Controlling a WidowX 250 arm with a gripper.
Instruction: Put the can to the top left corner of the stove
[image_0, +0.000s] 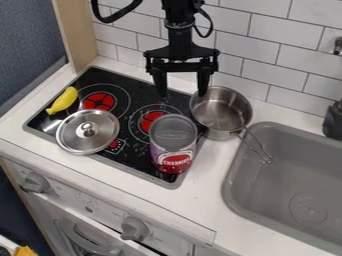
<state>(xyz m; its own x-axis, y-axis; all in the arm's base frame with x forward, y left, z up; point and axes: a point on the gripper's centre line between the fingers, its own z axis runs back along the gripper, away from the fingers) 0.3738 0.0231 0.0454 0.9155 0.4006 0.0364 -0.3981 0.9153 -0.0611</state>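
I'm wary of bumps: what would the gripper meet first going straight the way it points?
Pointing down, the gripper would probably meet the can first, though depth is unclear; it might reach the stove behind instead.

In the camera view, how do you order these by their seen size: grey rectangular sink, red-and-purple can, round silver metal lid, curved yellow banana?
1. Grey sink
2. Red-and-purple can and silver lid, too alike to rank
3. Yellow banana
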